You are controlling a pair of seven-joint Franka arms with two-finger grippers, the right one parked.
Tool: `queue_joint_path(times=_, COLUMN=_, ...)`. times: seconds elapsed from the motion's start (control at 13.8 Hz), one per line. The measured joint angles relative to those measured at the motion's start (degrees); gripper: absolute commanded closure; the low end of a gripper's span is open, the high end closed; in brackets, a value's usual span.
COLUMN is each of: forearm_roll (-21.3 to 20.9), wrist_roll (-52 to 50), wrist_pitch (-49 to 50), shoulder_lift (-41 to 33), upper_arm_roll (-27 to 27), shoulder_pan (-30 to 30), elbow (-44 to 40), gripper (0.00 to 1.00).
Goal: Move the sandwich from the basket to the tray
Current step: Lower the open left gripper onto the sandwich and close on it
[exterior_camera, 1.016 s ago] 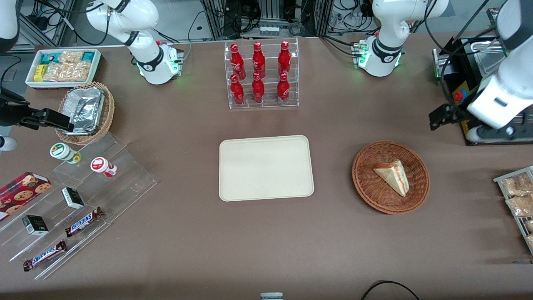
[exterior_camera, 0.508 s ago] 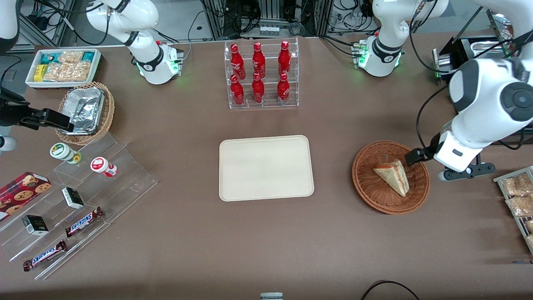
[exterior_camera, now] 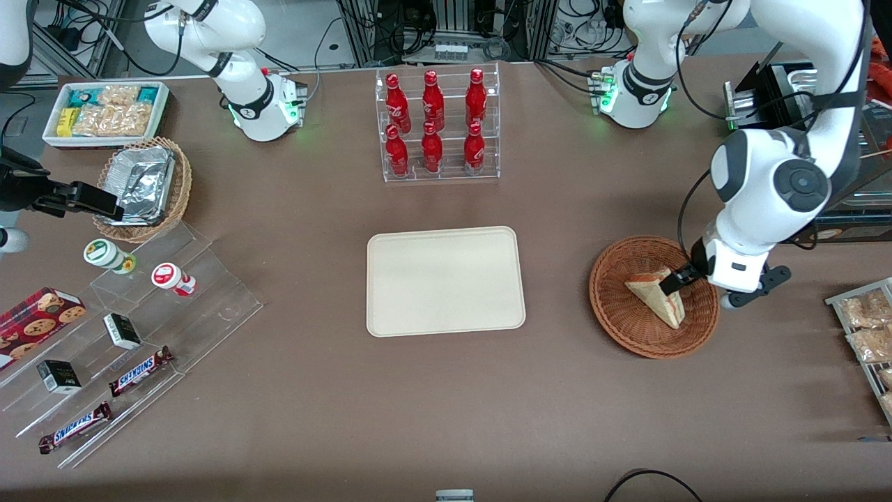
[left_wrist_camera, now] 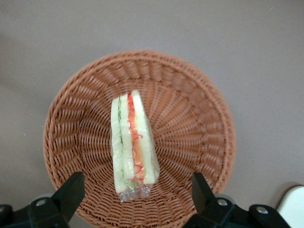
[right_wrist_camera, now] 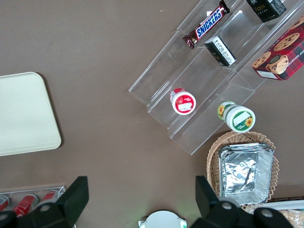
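Landmark: the cream tray, mid-table, nothing on it.

1. Snickers bars on clear stepped shelving: nearer the front camera than the tray, toward the parked arm's end.
2. Reddish-brown wicker basket: beside the tray, toward the working arm's end, well apart from it.
3. Sandwich: wrapped wedge lying in the basket, filling edge up in the wrist view.
4. Gripper: descending above the sandwich, over the basket. Fingers spread wide, one to each side of the wedge, clasping nothing.
5. Red cola bottles in a clear rack: farther from the front camera than the tray.

Status: judged early. Approach is still under way; the grasp, lift, carry to the tray and release all remain.
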State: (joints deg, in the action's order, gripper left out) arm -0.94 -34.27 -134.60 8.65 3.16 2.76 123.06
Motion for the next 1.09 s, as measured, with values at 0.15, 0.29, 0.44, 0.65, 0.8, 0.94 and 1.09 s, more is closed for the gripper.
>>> queue_joint_path(times=0.15, forearm_roll=0.0, wrist_roll=-0.13, wrist_pitch=-1.81, shoulder_lift=0.91, upper_arm_roll=0.0, shoulder_pan=0.0, elbow=1.99, gripper=0.0)
queue_joint_path(times=0.29, forearm_roll=0.0, wrist_roll=-0.25, wrist_pitch=-1.88, shoulder_lift=2.03, upper_arm_roll=-0.05, shoulder_pan=-0.06, elbow=2.55, gripper=0.0)
queue_joint_path(times=0.44, forearm_roll=0.0, wrist_roll=-0.35, wrist_pitch=-1.97, shoulder_lift=3.13, upper_arm_roll=-0.27, shoulder_pan=-0.62, elbow=2.63, gripper=0.0)
queue_joint_path(times=0.65, forearm_roll=0.0, wrist_roll=-0.38, wrist_pitch=-3.68, shoulder_lift=5.17, upper_arm_roll=-0.48, shoulder_pan=-1.02, elbow=2.68, gripper=0.0)
queue_joint_path(times=0.8, forearm_roll=0.0, wrist_roll=-0.62, wrist_pitch=-5.17, shoulder_lift=6.72, upper_arm_roll=-0.44, shoulder_pan=-0.96, elbow=2.69, gripper=0.0)
queue_joint_path(times=0.94, forearm_roll=0.01, wrist_roll=-1.33, wrist_pitch=-6.41, shoulder_lift=7.72, upper_arm_roll=-0.33, shoulder_pan=-0.86, elbow=2.68, gripper=0.18)
queue_joint_path(times=1.09, forearm_roll=0.01, wrist_roll=-2.54, wrist_pitch=-7.15, shoulder_lift=8.18, upper_arm_roll=-0.16, shoulder_pan=-0.71, elbow=2.68, gripper=0.91)
